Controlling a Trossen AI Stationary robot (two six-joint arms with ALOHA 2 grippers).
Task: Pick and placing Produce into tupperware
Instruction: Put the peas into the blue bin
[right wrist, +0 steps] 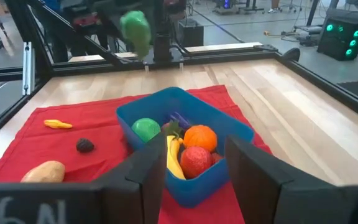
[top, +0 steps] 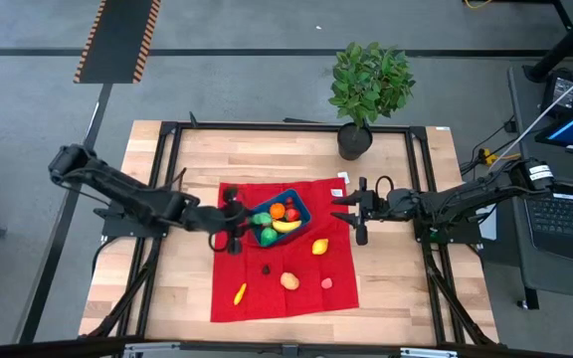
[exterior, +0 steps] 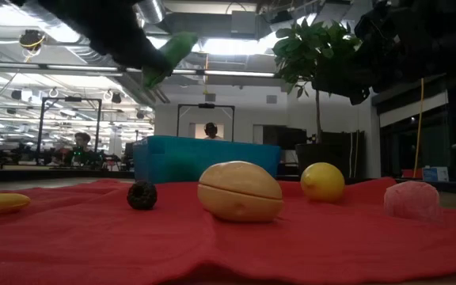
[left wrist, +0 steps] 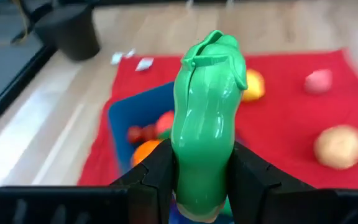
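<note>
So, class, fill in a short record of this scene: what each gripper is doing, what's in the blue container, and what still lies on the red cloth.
left gripper: shut on green pepper, beside blue container
right gripper: open, empty, waiting at the red cloth's edge
in container: banana, orange, red fruit, green fruit
on cloth: lemon, potato, pink piece, dark berry, yellow piece

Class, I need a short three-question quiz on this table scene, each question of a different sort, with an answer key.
1. True or false: the left gripper holds a green pepper.
2. Which lies outside the blue container on the red cloth? A) orange B) lemon C) banana
3. Fill in: the right gripper holds ____.

Key:
1. True; it is raised near the container.
2. B, the lemon; the orange and banana lie inside.
3. Nothing; its fingers are apart and empty.
</note>
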